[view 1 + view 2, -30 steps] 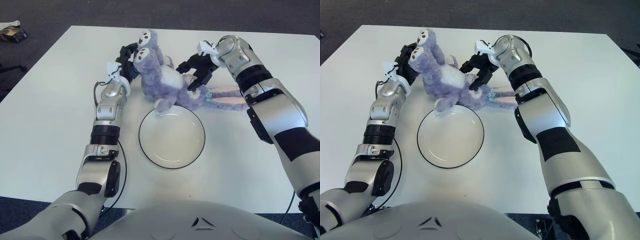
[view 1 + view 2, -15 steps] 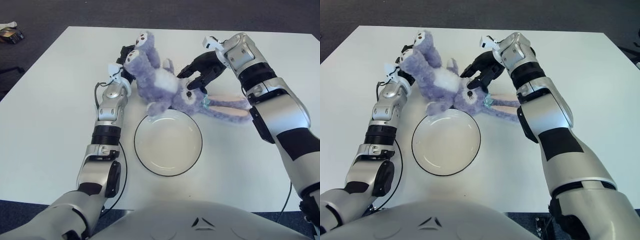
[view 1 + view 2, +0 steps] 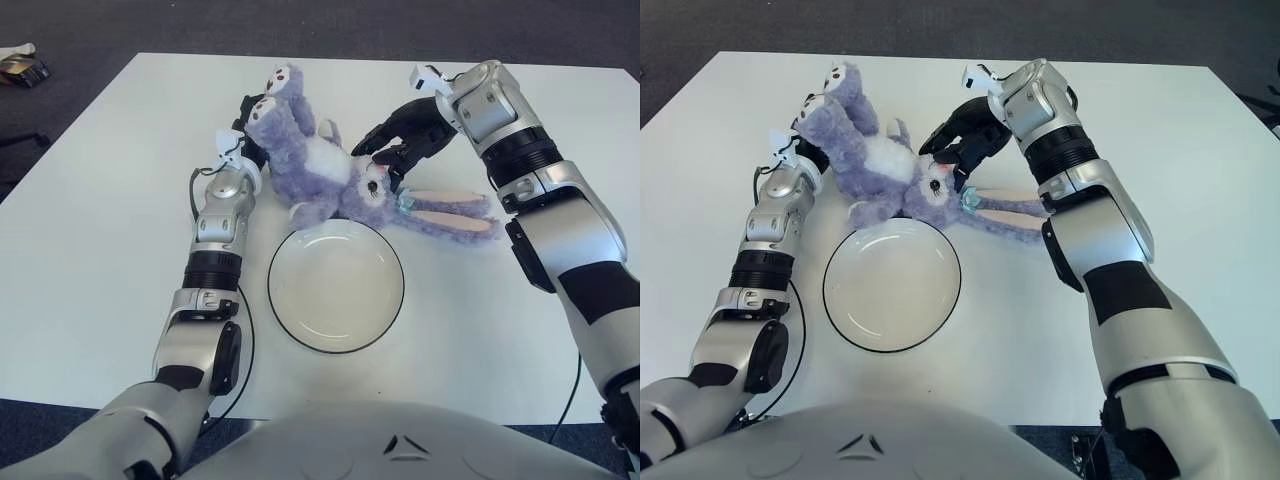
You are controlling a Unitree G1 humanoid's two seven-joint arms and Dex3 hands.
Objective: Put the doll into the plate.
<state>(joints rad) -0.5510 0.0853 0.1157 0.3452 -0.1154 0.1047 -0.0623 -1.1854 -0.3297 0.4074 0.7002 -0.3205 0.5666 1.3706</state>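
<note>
A purple plush rabbit doll lies on the white table, just beyond the plate. Its feet point to the far left and its long ears trail to the right. A white plate with a dark rim sits in the middle, its far rim close to the doll's paw and head. My left hand holds the doll's leg from the left side. My right hand reaches in from the right, its dark fingers curled onto the doll at the head.
The table is wide and bare on both sides of the plate and in front of it. Dark carpet lies beyond the far edge, with a small object on the floor at the upper left.
The doll has shifted a little toward the far left, and its ears have swung out to the right. My right hand has opened its fingers wider at the head. The left hand has barely moved.
</note>
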